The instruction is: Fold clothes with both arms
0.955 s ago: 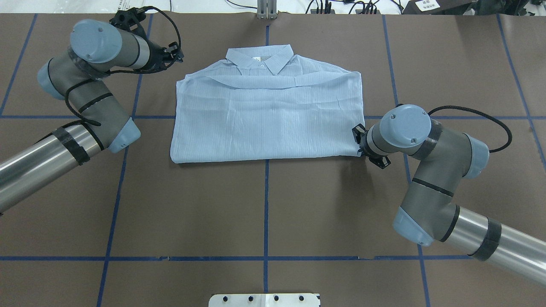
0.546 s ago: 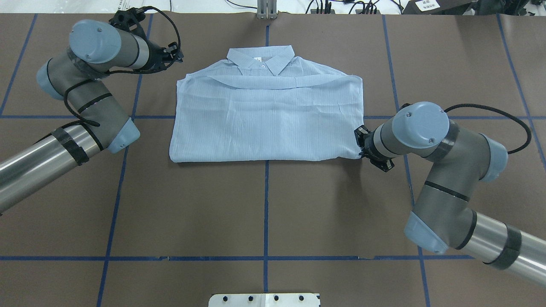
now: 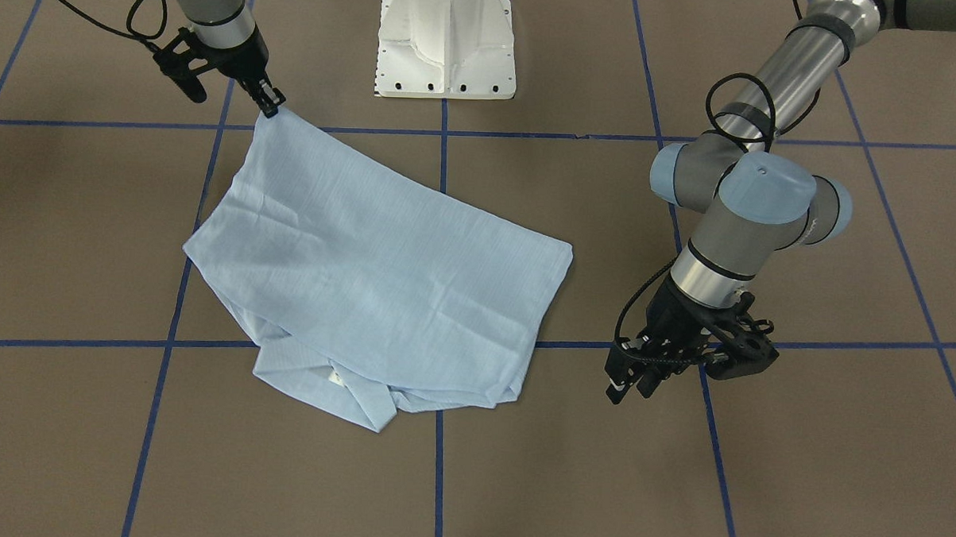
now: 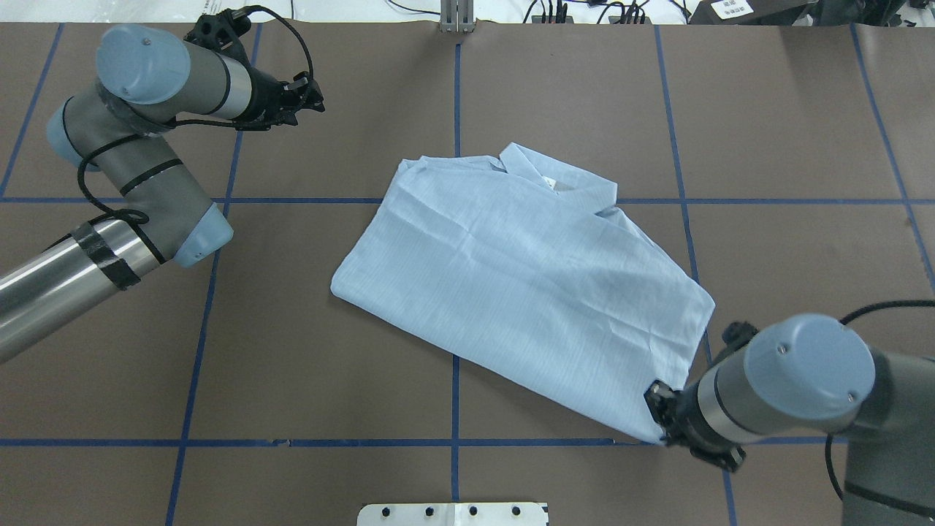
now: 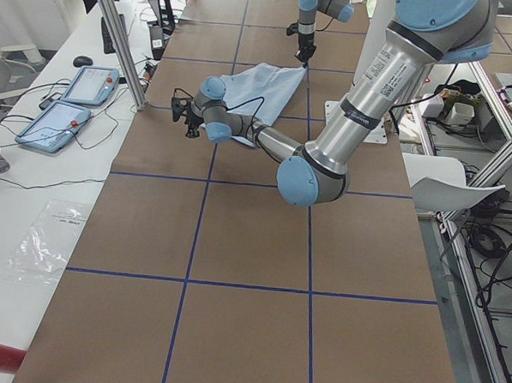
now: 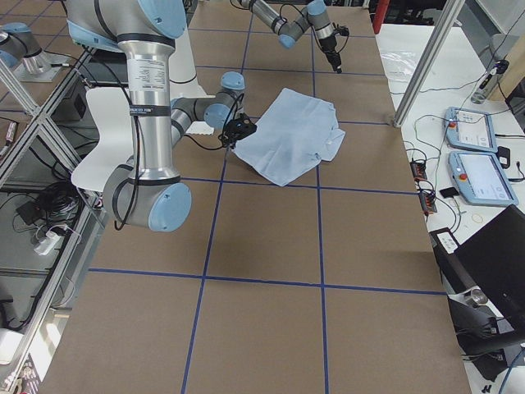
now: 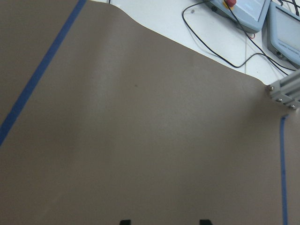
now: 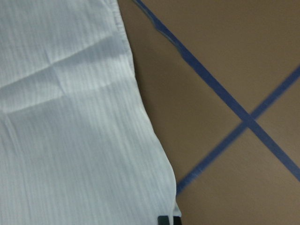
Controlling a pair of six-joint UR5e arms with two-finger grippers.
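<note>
The shirt has its corner between the right gripper's closed jaws, likely for turning; the left gripper gapes empty, well off.

Robotics lab. Evidence: my left arm and right arm reach over work table, brown cover marked with blue tape grid; a white stand at table edge. Side bench carries control tablets with red stop button. Aluminium frame posts stand beside table; loose cables lie tangled on floor.
</note>
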